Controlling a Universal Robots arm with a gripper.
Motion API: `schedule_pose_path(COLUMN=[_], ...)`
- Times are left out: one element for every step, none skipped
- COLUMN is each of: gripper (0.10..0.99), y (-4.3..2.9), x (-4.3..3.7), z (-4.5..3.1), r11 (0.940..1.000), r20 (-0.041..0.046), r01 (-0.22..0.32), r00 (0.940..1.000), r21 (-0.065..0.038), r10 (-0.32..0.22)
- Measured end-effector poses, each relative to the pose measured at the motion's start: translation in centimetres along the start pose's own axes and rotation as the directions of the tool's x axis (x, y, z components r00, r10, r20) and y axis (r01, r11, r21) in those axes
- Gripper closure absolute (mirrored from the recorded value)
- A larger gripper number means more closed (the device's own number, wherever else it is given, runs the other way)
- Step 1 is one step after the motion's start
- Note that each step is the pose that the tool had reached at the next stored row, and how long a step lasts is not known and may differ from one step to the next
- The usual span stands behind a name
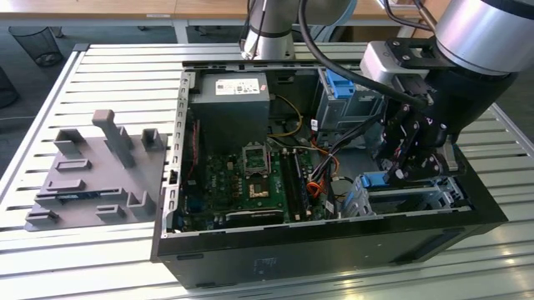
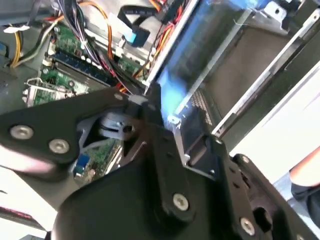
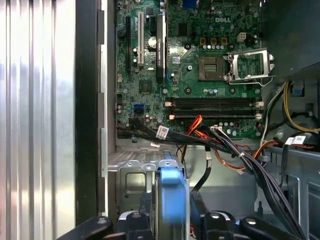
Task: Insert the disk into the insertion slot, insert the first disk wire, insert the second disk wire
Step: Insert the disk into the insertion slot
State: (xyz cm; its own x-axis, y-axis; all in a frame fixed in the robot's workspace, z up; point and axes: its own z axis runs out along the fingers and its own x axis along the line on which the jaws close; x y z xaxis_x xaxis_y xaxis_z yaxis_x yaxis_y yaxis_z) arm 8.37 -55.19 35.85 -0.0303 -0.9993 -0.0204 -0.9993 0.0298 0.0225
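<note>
In the first wrist view the gripper [image 3: 171, 224] is part open around the disk [image 3: 170, 195]. Its black fingers [image 3: 141, 220] stand apart on either side of the blue frame, which is seen edge-on. Also in that view is the insertion slot [image 3: 131, 172], a low silver cage with punched walls. In the exterior view the pair sits low toward the exterior view's right, inside the open computer case [image 1: 334, 253], with the disk at the cage. Whether its leading edge is already between the walls cannot be told.

The step in hand looks like seating the disk, though how far along it is remains unclear. The cage is only a little wider than the frame, so the disk probably needs to sit square to the walls and be pressed gently, so that it slides rather than jams. A bundle of black cables [image 3: 235, 157] passes close beside the slot and could snag.

Farther off lies the green motherboard [image 3: 200, 65], then the grey power supply [image 1: 229, 109]. Well apart, at the exterior view's left, a grey tray [image 1: 92, 181] rests on the slatted tabletop [image 1: 125, 69].
</note>
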Motion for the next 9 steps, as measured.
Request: schedule_pose_path(gripper=[0.647,0.647,0.647,0.647,0.647,0.663,0.725,0.725,0.788], y=[0.0,0.0,0.0,0.0,0.0,0.0,-0.01,-0.01,-0.01], x=[0.0,0.0,0.0,0.0,0.0,0.01,0.01,0.02,0.02], z=[0.03,0.03,0.03,0.04,0.05,0.1,0.17,0.22,0.28], r11=[1.0,1.0,1.0,1.0,1.0,1.0,1.0,1.0,1.0], r20=[-0.0002,-0.0003,-0.0003,-0.0003,-0.0002,0.0001,0.0005,0.0001,0.0], r01=[0.0,0.0,0.0,0.0,0.0,0.0,0.0,0.0,0.0], r00=[1.0,1.0,1.0,1.0,1.0,1.0,1.0,1.0,1.0], r21=[0.0,0.0,0.0,0.0,0.0,0.0,0.0,0.0,0.0], r10=[0.0,0.0,0.0,0.0,0.0,0.0,0.0,0.0,0.0])
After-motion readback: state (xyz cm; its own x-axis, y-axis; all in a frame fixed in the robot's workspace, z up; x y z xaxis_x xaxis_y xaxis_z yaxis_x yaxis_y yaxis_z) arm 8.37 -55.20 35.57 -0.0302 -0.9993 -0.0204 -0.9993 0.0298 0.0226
